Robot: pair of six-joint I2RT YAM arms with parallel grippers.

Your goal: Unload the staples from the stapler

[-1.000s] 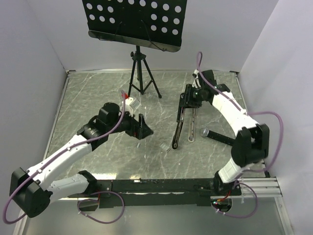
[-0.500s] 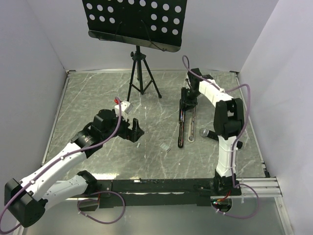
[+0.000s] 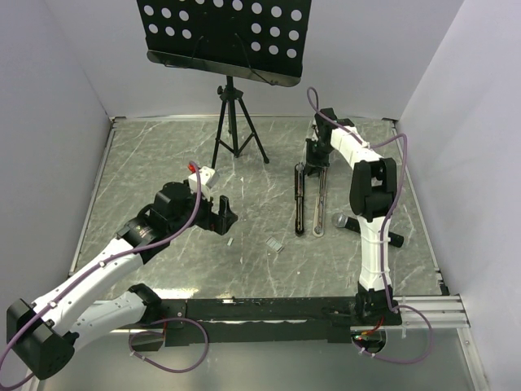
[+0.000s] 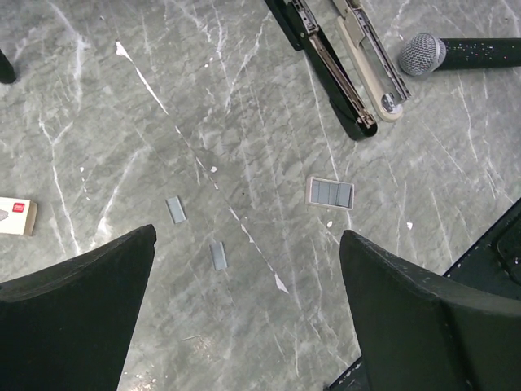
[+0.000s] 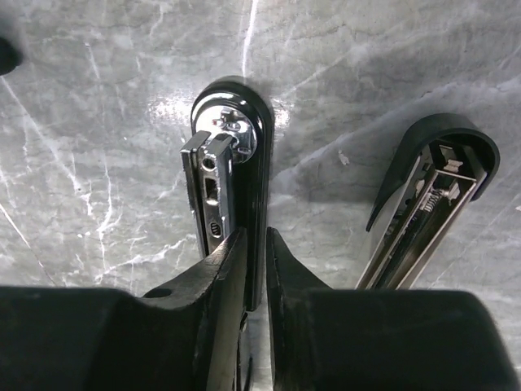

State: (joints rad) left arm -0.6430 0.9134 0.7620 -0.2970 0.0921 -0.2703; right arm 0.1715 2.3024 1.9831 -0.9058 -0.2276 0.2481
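The stapler lies opened flat as two narrow bars, a black one (image 3: 299,204) and a pale one (image 3: 319,208), right of the table's middle. My right gripper (image 3: 316,157) stands over their far ends. In the right wrist view it (image 5: 256,236) is shut on the black edge of the bar that carries the silvery magazine (image 5: 218,187), and the other bar (image 5: 427,204) lies to the right. The staples (image 3: 275,244) are a tiny pale block on the table, also seen in the left wrist view (image 4: 330,192). My left gripper (image 3: 224,216) (image 4: 248,236) is open and empty, left of the staples.
A microphone (image 3: 362,226) (image 4: 456,53) lies right of the stapler's near ends. A black tripod (image 3: 236,134) with a perforated music desk (image 3: 220,32) stands at the back. Two small grey strips (image 4: 176,209) (image 4: 218,255) and a white card (image 4: 16,216) lie under my left gripper.
My right arm has folded upright and its gripper has moved down. The black stapler bar swung from slanted to nearly straight. My left gripper drew back slightly to the left.
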